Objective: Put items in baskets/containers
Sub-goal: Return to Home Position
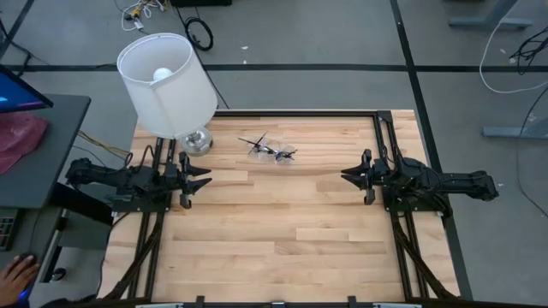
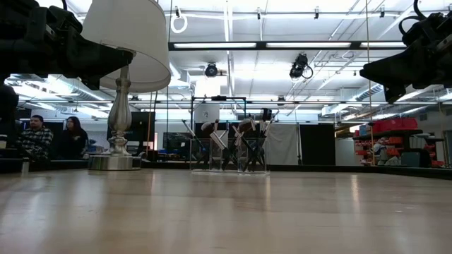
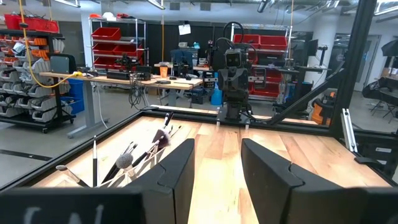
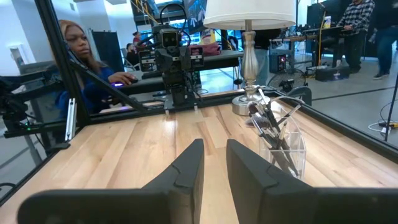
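A small clear container [image 1: 272, 151] stands on the wooden table at its far middle. Several thin dark-handled brushes [image 2: 227, 137] stand in it with their bristle tips up, leaning on its walls; the brushes [image 4: 268, 121] and the container [image 4: 287, 149] also show in the right wrist view. My left gripper [image 3: 217, 168] hovers level at the table's left side, open, with nothing between its fingers. At the right side my right gripper [image 4: 214, 165] hovers level, facing the left one, with a narrower gap and nothing in it. Both are well short of the container.
A lamp with a white shade [image 1: 167, 81] stands on its metal base [image 1: 197, 141] at the table's far left, near the left arm. Black frame rails [image 1: 295, 113] border the table. Bare wood [image 1: 274, 231] lies in the middle and near part. A person's hand [image 1: 17, 275] shows off the table's left.
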`<state>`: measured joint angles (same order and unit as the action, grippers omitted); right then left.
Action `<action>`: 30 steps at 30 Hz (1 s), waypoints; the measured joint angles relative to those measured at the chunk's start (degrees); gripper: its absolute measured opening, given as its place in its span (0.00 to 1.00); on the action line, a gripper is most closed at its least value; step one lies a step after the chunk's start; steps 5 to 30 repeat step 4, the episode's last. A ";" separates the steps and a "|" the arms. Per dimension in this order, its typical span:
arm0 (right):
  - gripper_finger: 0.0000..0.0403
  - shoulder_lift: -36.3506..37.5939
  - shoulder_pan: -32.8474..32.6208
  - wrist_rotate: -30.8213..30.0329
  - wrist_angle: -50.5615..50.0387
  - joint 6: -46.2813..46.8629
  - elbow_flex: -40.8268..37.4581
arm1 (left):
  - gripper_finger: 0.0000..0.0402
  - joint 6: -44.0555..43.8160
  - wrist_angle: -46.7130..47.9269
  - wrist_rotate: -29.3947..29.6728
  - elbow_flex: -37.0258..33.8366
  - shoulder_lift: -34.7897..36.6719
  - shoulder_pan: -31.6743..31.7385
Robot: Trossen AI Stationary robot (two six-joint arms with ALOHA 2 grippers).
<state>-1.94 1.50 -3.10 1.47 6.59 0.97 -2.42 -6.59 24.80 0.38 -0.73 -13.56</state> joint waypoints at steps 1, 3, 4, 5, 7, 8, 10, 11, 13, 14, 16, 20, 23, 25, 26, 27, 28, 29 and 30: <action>0.18 0.00 0.00 0.00 0.01 0.02 0.00 | 0.34 0.00 -0.02 0.00 0.00 0.00 0.00; 0.18 0.00 0.00 0.01 0.00 0.01 0.00 | 0.34 0.00 -0.01 0.01 0.01 0.00 -0.01; 0.18 0.01 0.02 0.00 0.01 0.02 0.00 | 0.34 0.00 -0.02 0.01 0.00 0.00 -0.02; 0.18 0.01 0.02 0.00 0.01 0.02 0.00 | 0.34 0.00 -0.02 0.01 0.00 0.00 -0.02; 0.18 0.01 0.02 0.00 0.01 0.02 0.00 | 0.34 0.00 -0.02 0.01 0.00 0.00 -0.02; 0.18 0.01 0.02 0.00 0.01 0.02 0.00 | 0.34 0.00 -0.02 0.01 0.00 0.00 -0.02; 0.18 0.01 0.02 0.00 0.01 0.02 0.00 | 0.34 0.00 -0.02 0.01 0.00 0.00 -0.02; 0.18 0.01 0.02 0.00 0.01 0.02 0.00 | 0.34 0.00 -0.02 0.01 0.00 0.00 -0.02; 0.18 0.01 0.02 0.00 0.01 0.02 0.00 | 0.34 0.00 -0.02 0.01 0.00 0.00 -0.02; 0.18 0.01 0.02 0.00 0.01 0.02 0.00 | 0.34 0.00 -0.02 0.01 0.00 0.00 -0.02; 0.18 0.01 0.02 0.00 0.01 0.02 0.00 | 0.34 0.00 -0.02 0.01 0.00 0.00 -0.02; 0.18 0.01 0.02 0.00 0.01 0.02 0.00 | 0.34 0.00 -0.02 0.01 0.00 0.00 -0.02; 0.18 0.01 0.02 0.00 0.01 0.02 0.00 | 0.34 0.00 -0.02 0.01 0.00 0.00 -0.02; 0.18 0.01 0.02 0.00 0.01 0.02 0.00 | 0.34 0.00 -0.02 0.01 0.00 0.00 -0.02; 0.18 0.01 0.02 0.00 0.01 0.02 0.00 | 0.34 0.00 -0.02 0.01 0.00 0.00 -0.02; 0.18 0.01 0.02 0.00 0.01 0.02 0.00 | 0.34 0.00 -0.02 0.01 0.00 0.00 -0.02; 0.18 0.01 0.02 0.00 0.01 0.02 0.00 | 0.34 0.00 -0.02 0.01 0.00 0.00 -0.02; 0.18 0.01 0.02 0.00 0.01 0.02 0.00 | 0.34 0.00 -0.02 0.01 0.00 0.00 -0.02; 0.18 0.01 0.02 0.00 0.01 0.02 0.00 | 0.34 0.00 -0.02 0.01 0.00 0.00 -0.02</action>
